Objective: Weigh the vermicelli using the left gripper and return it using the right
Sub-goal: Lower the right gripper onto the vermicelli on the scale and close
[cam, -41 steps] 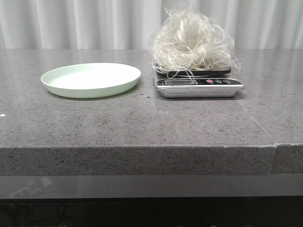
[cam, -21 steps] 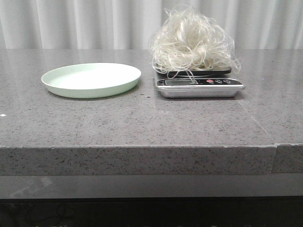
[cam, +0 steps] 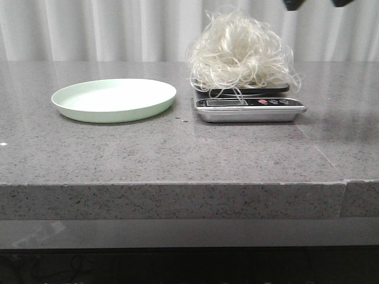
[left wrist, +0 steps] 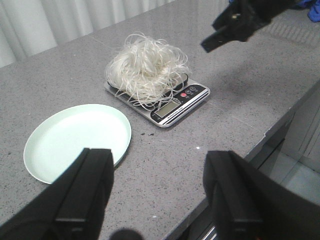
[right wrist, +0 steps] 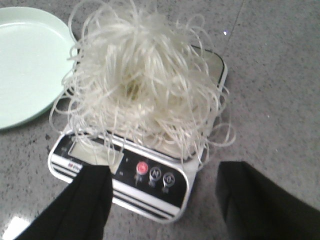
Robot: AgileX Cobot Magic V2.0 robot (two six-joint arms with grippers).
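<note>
The vermicelli [cam: 240, 50], a fluffy tangle of thin white strands, sits piled on the silver kitchen scale [cam: 249, 110] at the table's back right. It also shows in the left wrist view [left wrist: 147, 67] and the right wrist view [right wrist: 142, 85]. My right gripper [cam: 315, 3] is open and empty, high above and a little right of the scale; in its wrist view [right wrist: 162, 172] its fingers hang over the scale's button panel [right wrist: 152, 175]. My left gripper [left wrist: 159, 157] is open and empty, above the table's front edge, outside the front view.
An empty pale green round plate [cam: 113, 99] lies left of the scale, also seen in the left wrist view [left wrist: 75, 140]. The grey stone table has a front edge [cam: 177, 184] and a seam at the right [cam: 345, 189]. White curtains hang behind.
My right gripper's fingertips have come into the top right of the front view, above the scale. The vermicelli, scale and plate have not moved.
</note>
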